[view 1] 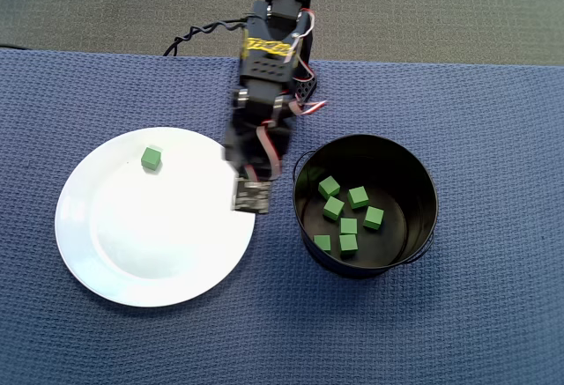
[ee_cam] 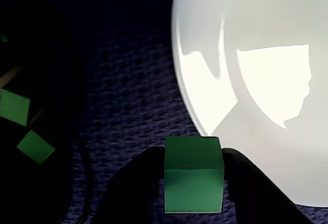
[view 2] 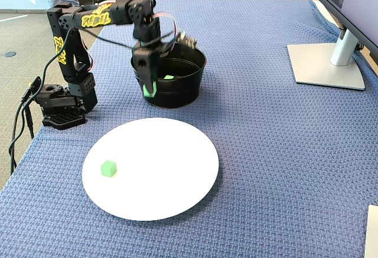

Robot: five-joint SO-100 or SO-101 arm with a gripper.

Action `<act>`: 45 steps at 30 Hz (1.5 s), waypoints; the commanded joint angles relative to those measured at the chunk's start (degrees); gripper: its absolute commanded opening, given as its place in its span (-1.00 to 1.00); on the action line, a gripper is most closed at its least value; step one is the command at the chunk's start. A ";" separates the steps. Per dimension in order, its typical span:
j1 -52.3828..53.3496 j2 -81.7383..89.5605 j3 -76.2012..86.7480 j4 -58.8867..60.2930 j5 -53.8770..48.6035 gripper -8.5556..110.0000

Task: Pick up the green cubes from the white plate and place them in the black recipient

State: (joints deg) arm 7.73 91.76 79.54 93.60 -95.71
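My gripper (ee_cam: 193, 158) is shut on one green cube (ee_cam: 193, 180), held off the cloth between the white plate (view 1: 132, 244) and the black recipient (view 1: 414, 178). From overhead the gripper (view 1: 251, 193) hangs over the plate's right edge. The fixed view shows the held cube (view 2: 149, 88) in front of the recipient's wall (view 2: 177, 95). One green cube (view 1: 152, 159) lies alone on the plate's upper left, also visible in the fixed view (view 2: 108, 168). Several green cubes (view 1: 349, 218) lie inside the recipient; two of these cubes (ee_cam: 14, 107) show at the wrist view's dark left.
A blue woven cloth (view 1: 493, 314) covers the table. The arm's base (view 2: 59, 101) and cables sit at the cloth's left edge in the fixed view. A monitor stand (view 2: 328, 63) stands at the far right.
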 commanded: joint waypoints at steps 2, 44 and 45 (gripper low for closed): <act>-8.79 4.31 -5.27 2.11 8.26 -0.86; 26.63 2.90 12.22 -32.52 14.41 -0.81; 27.95 2.46 13.10 -33.31 14.41 -0.78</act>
State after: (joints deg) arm 31.03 92.11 88.33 66.27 -81.83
